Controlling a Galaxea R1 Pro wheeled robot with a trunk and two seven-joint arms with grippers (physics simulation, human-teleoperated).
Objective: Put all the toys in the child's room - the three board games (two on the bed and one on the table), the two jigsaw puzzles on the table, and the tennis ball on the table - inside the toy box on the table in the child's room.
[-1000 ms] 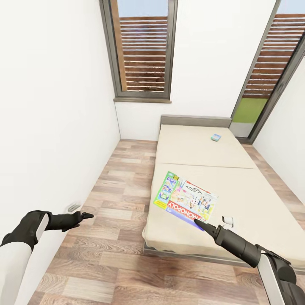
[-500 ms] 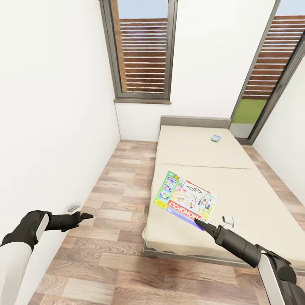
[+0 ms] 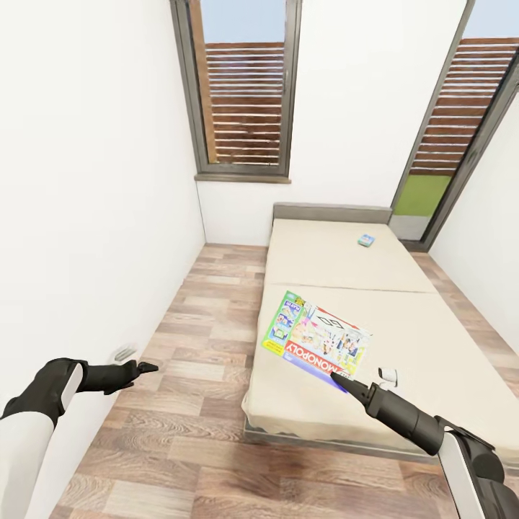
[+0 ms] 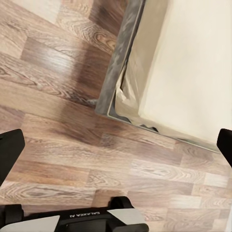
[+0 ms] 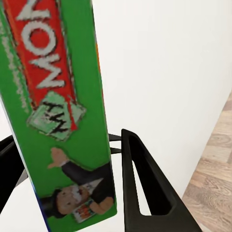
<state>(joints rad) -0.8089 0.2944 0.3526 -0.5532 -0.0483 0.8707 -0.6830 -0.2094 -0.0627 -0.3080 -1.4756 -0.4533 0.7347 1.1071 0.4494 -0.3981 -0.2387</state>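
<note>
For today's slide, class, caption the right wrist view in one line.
Right gripper straddling the green Monopoly box edge, white wall behind.

Two tall grey-framed windows stand in the white walls. The nearer window [image 3: 244,86] sits above a grey sill [image 3: 242,176], and through its glass show brown horizontal slats and a strip of blue sky. The second window [image 3: 461,122] runs down to floor level at the far right corner; behind it are the same slats, with a patch of green low down. The wood-plank floor [image 3: 194,375] is brown with grey streaks and runs from the near wall to the far one. Low in front of the left wall [image 3: 86,180] shows a small grey part of my left gripper.
</note>
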